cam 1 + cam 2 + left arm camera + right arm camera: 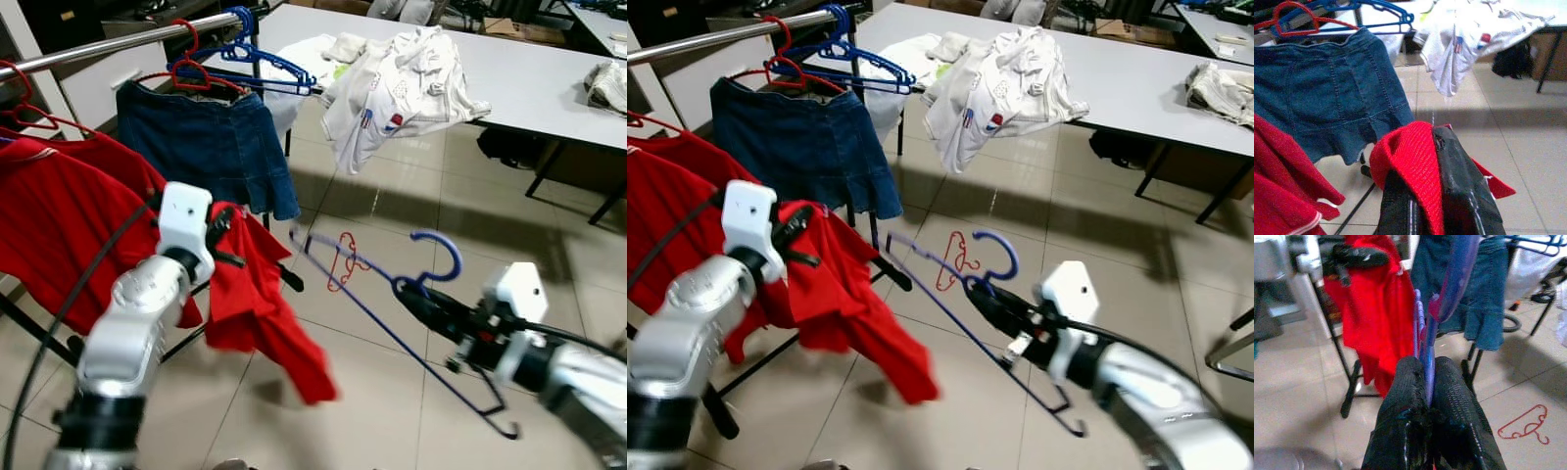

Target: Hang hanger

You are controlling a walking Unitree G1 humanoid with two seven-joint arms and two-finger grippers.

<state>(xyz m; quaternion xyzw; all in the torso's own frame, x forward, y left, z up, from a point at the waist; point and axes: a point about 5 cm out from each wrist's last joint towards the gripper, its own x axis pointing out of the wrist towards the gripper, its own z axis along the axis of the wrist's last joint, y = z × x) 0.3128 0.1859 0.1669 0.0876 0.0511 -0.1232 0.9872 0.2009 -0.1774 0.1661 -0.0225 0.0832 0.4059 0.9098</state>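
Near the rail (108,44): right claw (416,294) pinches the blue hanger (392,328); left claw (227,233) grips the red shirt (260,313).
Risk: hook may miss, so hanger falls.

A workroom or lab set up for clothes handling is suggested rather than a lived-in home. A pale tiled floor (392,392) is seen under everything. A metal clothes rail (108,44) is set up just beyond the left pincer (220,245), and red garments (59,215), a denim skirt (211,147) and spare blue hangers (250,64) are hung on it. Well beyond the right pincer (985,294), a long grey table (529,83) on thin black legs is placed, and white clothes (402,83) are heaped on it. A small red hanger (343,262) is left lying on the tiles between the two pincers.
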